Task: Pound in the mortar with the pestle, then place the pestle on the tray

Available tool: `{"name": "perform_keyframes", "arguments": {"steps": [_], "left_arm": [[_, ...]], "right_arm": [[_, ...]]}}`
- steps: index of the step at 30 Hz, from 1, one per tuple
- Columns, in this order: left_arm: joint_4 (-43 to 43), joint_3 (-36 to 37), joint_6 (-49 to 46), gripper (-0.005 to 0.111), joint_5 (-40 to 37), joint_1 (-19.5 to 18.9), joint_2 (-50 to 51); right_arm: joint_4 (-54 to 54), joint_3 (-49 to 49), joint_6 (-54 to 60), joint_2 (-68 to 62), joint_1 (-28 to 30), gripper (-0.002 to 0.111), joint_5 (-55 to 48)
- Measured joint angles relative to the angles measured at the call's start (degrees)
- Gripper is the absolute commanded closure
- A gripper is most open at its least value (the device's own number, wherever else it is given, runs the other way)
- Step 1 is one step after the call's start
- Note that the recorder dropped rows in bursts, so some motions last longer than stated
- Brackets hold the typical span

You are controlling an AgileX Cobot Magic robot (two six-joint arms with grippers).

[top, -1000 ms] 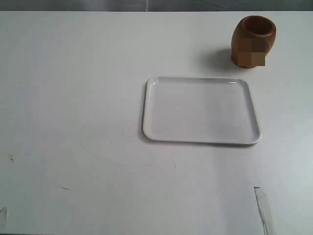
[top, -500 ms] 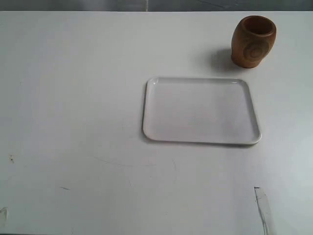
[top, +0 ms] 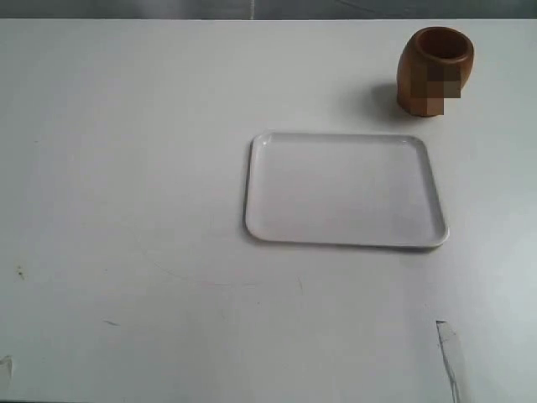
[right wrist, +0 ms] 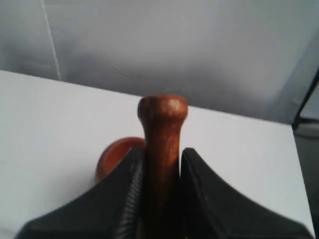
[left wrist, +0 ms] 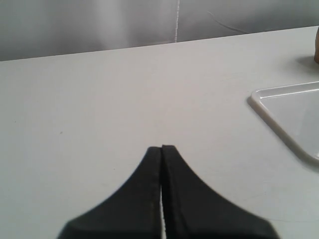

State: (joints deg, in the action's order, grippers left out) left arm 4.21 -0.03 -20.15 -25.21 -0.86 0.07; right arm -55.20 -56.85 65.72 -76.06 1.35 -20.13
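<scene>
The light orange-brown mortar (top: 434,70) stands upright at the far right of the white table, beyond the empty white tray (top: 344,190). Neither arm shows in the exterior view. In the right wrist view my right gripper (right wrist: 162,152) is shut on the dark reddish-brown pestle (right wrist: 162,129), whose rounded end sticks out past the fingertips; part of the mortar (right wrist: 112,155) shows behind the fingers. My left gripper (left wrist: 161,148) is shut with nothing in it, over bare table, with a corner of the tray (left wrist: 291,112) off to one side.
The white table (top: 126,168) carries a few small scuff marks near its front edge. A grey backdrop rises behind the table's far edge. Nothing else stands on the table.
</scene>
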Motion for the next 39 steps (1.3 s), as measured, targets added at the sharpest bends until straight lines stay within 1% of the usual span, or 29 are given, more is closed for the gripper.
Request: {"name": "perform_keyframes", "arguments": {"steps": [1, 2, 3, 4, 6, 11, 14, 20, 23, 29, 32, 34, 36, 37, 39], "left_arm": [[0.0, 0.0, 0.0, 0.107, 0.0, 0.0, 0.0], [0.0, 0.0, 0.0, 0.107, 0.0, 0.0, 0.0], [0.0, 0.0, 0.0, 0.107, 0.0, 0.0, 0.0], [0.0, 0.0, 0.0, 0.107, 0.0, 0.0, 0.0], [0.0, 0.0, 0.0, 0.107, 0.0, 0.0, 0.0], [0.0, 0.0, 0.0, 0.107, 0.0, 0.0, 0.0], [0.0, 0.0, 0.0, 0.107, 0.0, 0.0, 0.0], [0.0, 0.0, 0.0, 0.107, 0.0, 0.0, 0.0], [0.0, 0.0, 0.0, 0.107, 0.0, 0.0, 0.0], [0.0, 0.0, 0.0, 0.107, 0.0, 0.0, 0.0], [0.0, 0.0, 0.0, 0.107, 0.0, 0.0, 0.0], [0.0, 0.0, 0.0, 0.107, 0.0, 0.0, 0.0], [0.0, 0.0, 0.0, 0.107, 0.0, 0.0, 0.0], [0.0, 0.0, 0.0, 0.107, 0.0, 0.0, 0.0], [0.0, 0.0, 0.0, 0.107, 0.0, 0.0, 0.0]], "right_arm": [[-6.0, 0.0, 6.77, 0.01, -0.55, 0.108, 0.04], [-20.7, 0.53, 23.31, 0.01, -1.41, 0.108, -0.67], [-29.1, 1.09, 32.08, 0.01, -1.66, 0.108, -2.23], [-37.44, 1.83, 43.22, 0.01, -1.92, 0.108, -6.52], [-42.32, 2.36, 52.51, -0.67, -1.92, 0.108, -9.41], [-43.51, 2.49, 56.16, -3.13, -1.92, 0.108, -8.35], [-43.64, 2.58, 55.09, -3.77, -1.92, 0.108, -2.62], [-43.67, 2.58, 54.13, -2.81, -1.92, 0.108, 16.9], [-43.88, 2.58, 55.76, -1.67, -1.92, 0.108, 25.54], [-40.96, 2.58, 56.4, -0.88, -1.92, 0.108, 52.33], [-39.68, 2.58, 56.4, -0.76, -1.92, 0.108, 61.53], [-39.31, 2.58, 56.4, -0.66, -1.92, 0.108, 64.09], [-40.43, 2.58, 56.4, -0.52, -1.92, 0.108, 63.65], [-41.96, 2.58, 56.4, -0.46, -1.92, 0.108, 62.26], [-44.03, 2.72, 55.07, 0.14, -1.92, 0.108, 55.85]]}}
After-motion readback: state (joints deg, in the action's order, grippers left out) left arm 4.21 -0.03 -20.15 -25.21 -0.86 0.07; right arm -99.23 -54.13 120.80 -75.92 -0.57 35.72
